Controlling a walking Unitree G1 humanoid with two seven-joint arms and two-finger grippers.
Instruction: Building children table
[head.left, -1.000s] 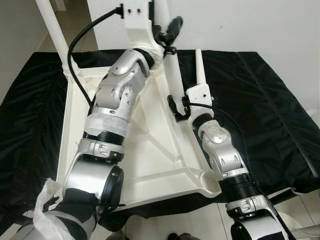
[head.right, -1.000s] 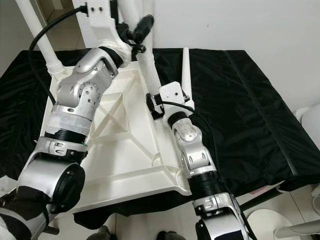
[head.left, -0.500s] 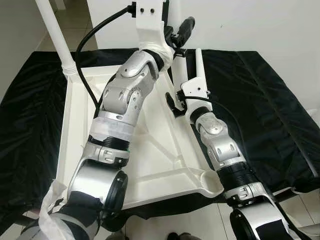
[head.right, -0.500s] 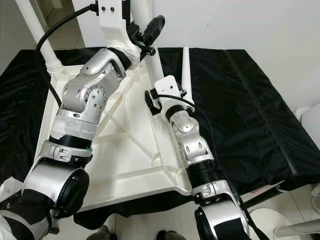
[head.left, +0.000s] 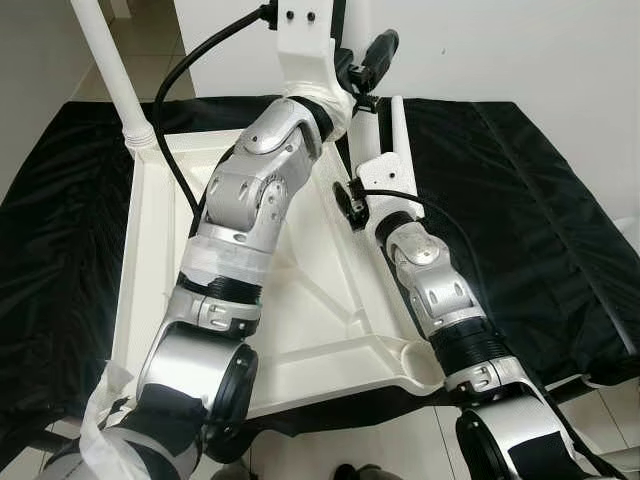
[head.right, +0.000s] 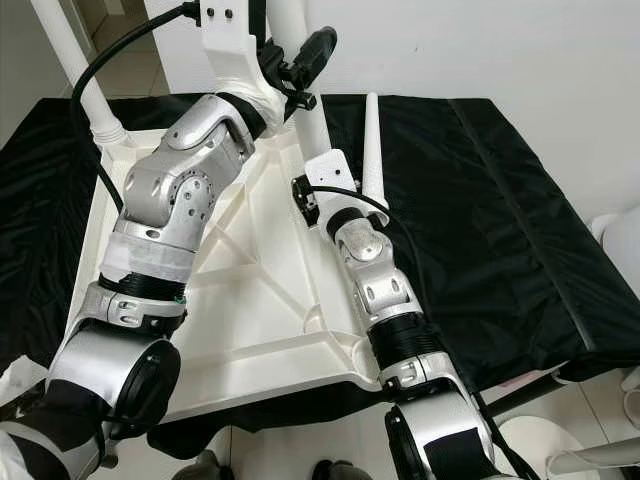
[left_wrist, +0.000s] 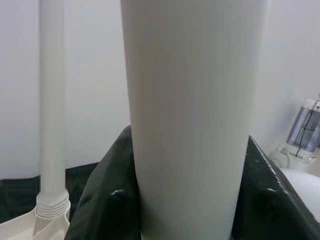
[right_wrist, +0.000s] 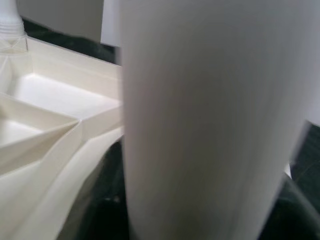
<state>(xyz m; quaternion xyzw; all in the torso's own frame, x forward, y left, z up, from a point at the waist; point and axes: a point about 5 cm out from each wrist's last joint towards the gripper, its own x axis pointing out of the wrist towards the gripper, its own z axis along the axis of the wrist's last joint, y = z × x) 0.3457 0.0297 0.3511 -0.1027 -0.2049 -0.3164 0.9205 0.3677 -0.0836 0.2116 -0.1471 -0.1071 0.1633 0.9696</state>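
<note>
Black cloth (head.right: 480, 200) covers a low platform set against a plain white wall, and on the cloth lies a white plastic children's tabletop (head.right: 250, 300), turned underside up so its moulded ribs and raised rim show. One white table leg (head.right: 75, 70) already stands upright in the far corner socket on the robot's left. A second white leg (head.right: 300, 95) rises over the tabletop's edge on the robot's right, leaning slightly. The left gripper (head.right: 300, 65) reaches high across the tabletop and has this leg between its black fingers, well up the shaft; in the left wrist view the leg's shaft (left_wrist: 192, 115) sits close against the camera, with the first leg (left_wrist: 51, 100) upright beside it. The right gripper (head.left: 352, 205) is lower on the same leg, near its base by the tabletop's rim, and the right wrist view shows the white shaft (right_wrist: 210, 125) pressed close, though it is too blurred to be sure how tightly the fingers close. A third, loose leg (head.right: 371, 145) lies on the cloth just beside the right wrist.
</note>
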